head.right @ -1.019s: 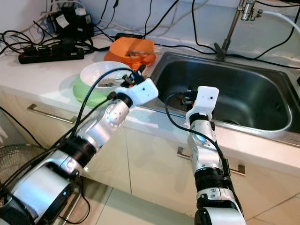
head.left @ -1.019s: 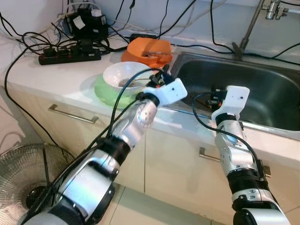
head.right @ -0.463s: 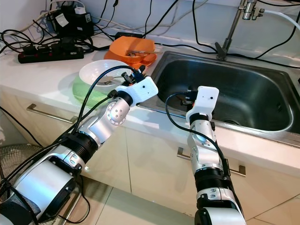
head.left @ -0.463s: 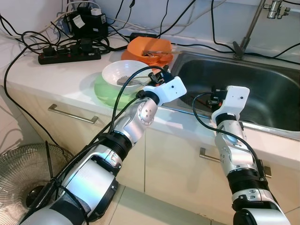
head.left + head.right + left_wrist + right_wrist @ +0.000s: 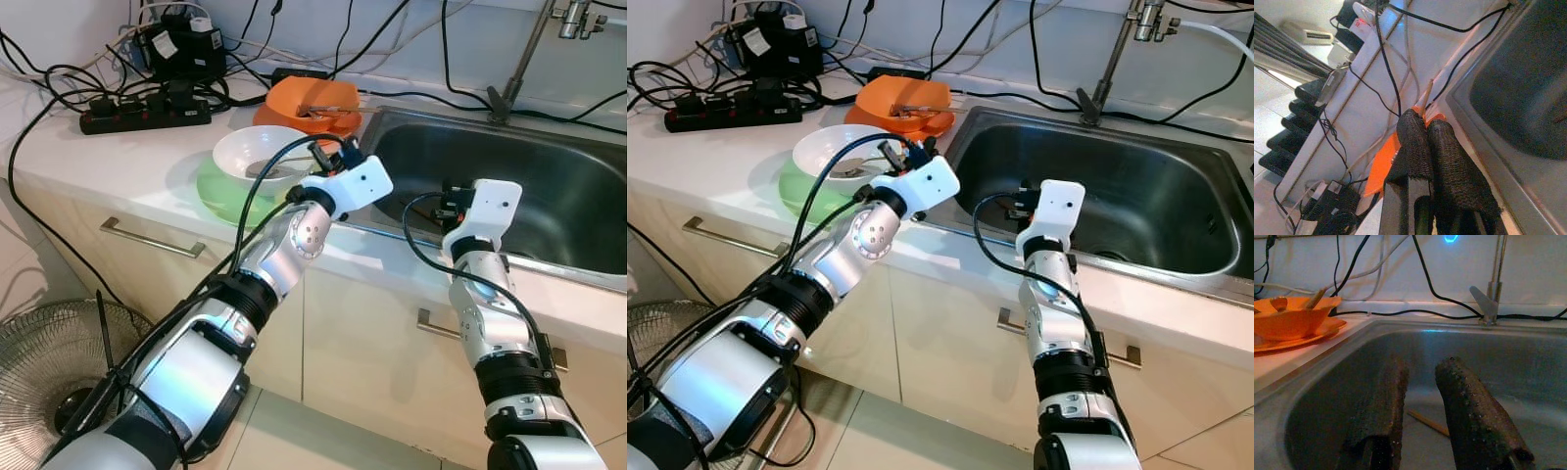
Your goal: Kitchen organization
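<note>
right gripper (image 5: pixel 1420 431): parked at the sink's near rim, fingers apart, nothing in them
left gripper (image 5: pixel 1432 147): fingers pressed together, empty, hovering at the white bowl's sink-side edge
white bowl (image 5: pixel 263 157): sitting on a green plate (image 5: pixel 220 191) on the counter
sink (image 5: pixel 1176 196): one chopstick (image 5: pixel 1429 423) lying on the bottom
orange bowl (image 5: pixel 312 103): farther back, stacked on an orange plate
tip: I'd spread the left fingers before going for the rim, then lift straight up so the green plate stays put

Black power strip (image 5: pixel 147 111) amid tangled cables on the counter, wire fan (image 5: pixel 54 367) on the floor, cabinet handle (image 5: pixel 152 239)
</note>
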`<state>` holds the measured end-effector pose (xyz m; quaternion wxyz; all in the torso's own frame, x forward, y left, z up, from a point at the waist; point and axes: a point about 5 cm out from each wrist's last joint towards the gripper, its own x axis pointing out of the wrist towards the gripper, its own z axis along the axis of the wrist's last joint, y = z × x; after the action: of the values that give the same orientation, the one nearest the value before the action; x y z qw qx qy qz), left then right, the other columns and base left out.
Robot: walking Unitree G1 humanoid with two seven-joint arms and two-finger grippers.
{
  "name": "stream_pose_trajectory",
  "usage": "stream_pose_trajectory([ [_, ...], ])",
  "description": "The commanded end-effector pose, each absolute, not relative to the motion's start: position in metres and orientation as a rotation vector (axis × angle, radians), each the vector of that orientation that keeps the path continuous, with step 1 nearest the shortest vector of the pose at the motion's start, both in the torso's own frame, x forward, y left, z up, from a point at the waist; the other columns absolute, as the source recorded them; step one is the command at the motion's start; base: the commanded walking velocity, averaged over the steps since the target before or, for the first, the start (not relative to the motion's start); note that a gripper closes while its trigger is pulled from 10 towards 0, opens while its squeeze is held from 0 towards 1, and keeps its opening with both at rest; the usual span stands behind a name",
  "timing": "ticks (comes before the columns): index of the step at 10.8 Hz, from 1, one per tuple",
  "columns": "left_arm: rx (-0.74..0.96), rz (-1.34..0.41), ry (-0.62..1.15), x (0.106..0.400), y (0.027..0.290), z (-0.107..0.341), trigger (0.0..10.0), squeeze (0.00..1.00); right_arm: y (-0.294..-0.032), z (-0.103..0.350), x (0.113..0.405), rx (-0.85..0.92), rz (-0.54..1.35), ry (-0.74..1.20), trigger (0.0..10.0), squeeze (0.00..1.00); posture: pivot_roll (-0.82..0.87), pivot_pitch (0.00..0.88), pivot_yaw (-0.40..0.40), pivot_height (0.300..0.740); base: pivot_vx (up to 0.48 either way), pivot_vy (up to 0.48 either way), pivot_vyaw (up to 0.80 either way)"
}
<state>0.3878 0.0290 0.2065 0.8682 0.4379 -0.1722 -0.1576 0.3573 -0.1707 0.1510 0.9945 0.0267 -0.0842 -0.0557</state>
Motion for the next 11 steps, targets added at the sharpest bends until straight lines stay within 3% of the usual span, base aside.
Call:
stream_pose_trajectory([
  [1, 0.907, -0.308, -0.383, 0.39, 0.029, 0.216, 0.0, 0.0, -0.172, 0.152, 0.357, 0.062, -0.121, -0.165, 10.0, 0.0, 0.14, 0.008, 0.006, 0.74, 0.0, 0.0, 0.0],
  [6, 0.924, -0.269, -0.429, 0.39, 0.029, 0.225, 0.0, 0.0, -0.171, 0.151, 0.358, 0.072, -0.12, -0.16, 10.0, 0.0, 0.15, 0.006, 0.002, 0.74, 0.0, 0.0, 0.0],
  [10, 0.913, -0.194, -0.58, 0.385, 0.026, 0.25, 0.0, 0.0, -0.171, 0.151, 0.359, 0.078, -0.118, -0.158, 10.0, 0.0, 0.15, 0.004, 0.0, 0.74, 0.0, 0.0, 0.0],
  [11, 0.9, -0.207, -0.581, 0.383, 0.023, 0.248, 9.5, 0.0, -0.171, 0.151, 0.359, 0.077, -0.117, -0.157, 10.0, 0.0, 0.15, 0.005, 0.0, 0.74, 0.0, 0.0, 0.0],
])
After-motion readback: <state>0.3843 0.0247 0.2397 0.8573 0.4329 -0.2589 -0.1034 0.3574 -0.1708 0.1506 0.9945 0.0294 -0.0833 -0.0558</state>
